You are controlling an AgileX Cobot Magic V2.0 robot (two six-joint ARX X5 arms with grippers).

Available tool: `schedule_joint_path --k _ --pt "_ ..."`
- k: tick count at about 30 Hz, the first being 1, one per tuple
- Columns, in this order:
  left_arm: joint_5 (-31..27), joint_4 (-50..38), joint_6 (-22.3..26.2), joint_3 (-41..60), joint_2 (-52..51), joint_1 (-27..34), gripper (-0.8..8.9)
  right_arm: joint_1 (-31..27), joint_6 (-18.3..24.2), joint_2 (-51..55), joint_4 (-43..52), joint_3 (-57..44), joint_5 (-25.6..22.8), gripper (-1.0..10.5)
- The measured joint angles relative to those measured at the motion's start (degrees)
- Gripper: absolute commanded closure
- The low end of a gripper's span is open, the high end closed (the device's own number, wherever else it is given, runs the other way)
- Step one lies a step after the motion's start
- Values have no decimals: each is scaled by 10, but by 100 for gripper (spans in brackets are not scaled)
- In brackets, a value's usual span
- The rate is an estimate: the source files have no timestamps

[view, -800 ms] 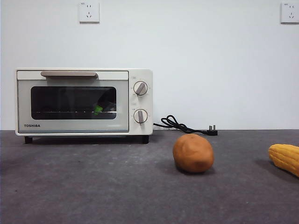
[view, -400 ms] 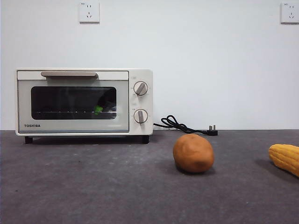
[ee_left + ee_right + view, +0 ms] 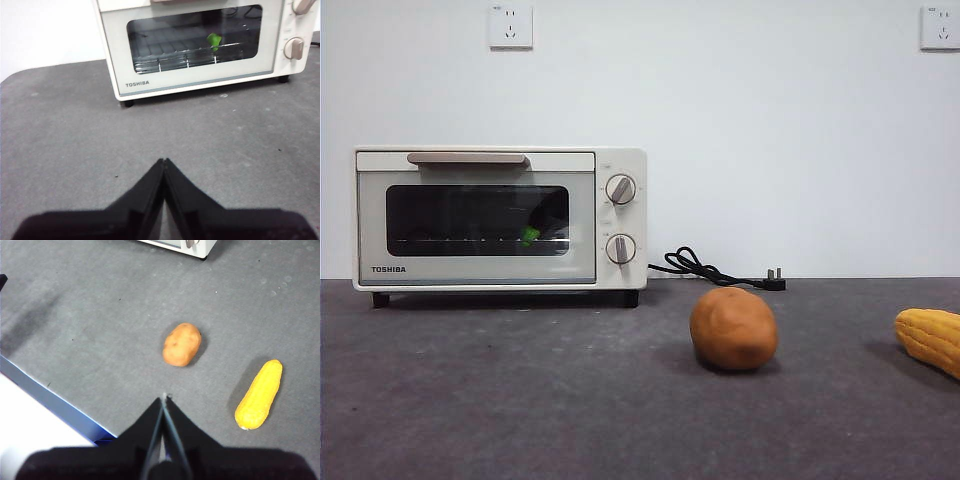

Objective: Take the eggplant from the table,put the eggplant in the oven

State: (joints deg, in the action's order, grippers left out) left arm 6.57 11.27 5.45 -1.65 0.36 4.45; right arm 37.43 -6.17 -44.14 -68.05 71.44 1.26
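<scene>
The cream-white oven (image 3: 500, 218) stands at the back left of the table (image 3: 570, 400) with its glass door closed. Behind the glass, on the wire rack, the eggplant shows mainly as a bright green stem end (image 3: 530, 235) (image 3: 214, 40); its dark body is hard to make out. My left gripper (image 3: 164, 161) is shut and empty, held over bare table in front of the oven (image 3: 200, 45). My right gripper (image 3: 163, 397) is shut and empty too, above the table near the potato. Neither arm shows in the front view.
A round brown potato (image 3: 733, 328) (image 3: 182, 344) lies mid-table, a yellow corn cob (image 3: 930, 340) (image 3: 259, 394) to its right. The oven's black cord and plug (image 3: 715, 268) lie by the back wall. The table's edge (image 3: 55, 402) shows in the right wrist view.
</scene>
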Motion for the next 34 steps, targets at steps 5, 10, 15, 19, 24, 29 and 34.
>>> schedule_joint_path --k 5,10,15,19,24,29,34 --pt "0 0 -5 0 0 0 817 0 0 0 0 0 0 948" --pt "0 0 -6 0 0 0 817 0 0 0 0 0 0 948" --pt "0 0 -6 0 0 0 817 0 0 0 0 0 0 948" --pt "0 0 -6 0 1 0 818 0 0 0 0 0 0 948" --pt "0 0 -6 0 2 0 818 0 0 0 0 0 0 948" --pt "0 0 -6 0 2 0 817 0 0 0 0 0 0 948" --pt "0 0 -6 0 2 0 817 -14 21 7 5 0 -47 947"
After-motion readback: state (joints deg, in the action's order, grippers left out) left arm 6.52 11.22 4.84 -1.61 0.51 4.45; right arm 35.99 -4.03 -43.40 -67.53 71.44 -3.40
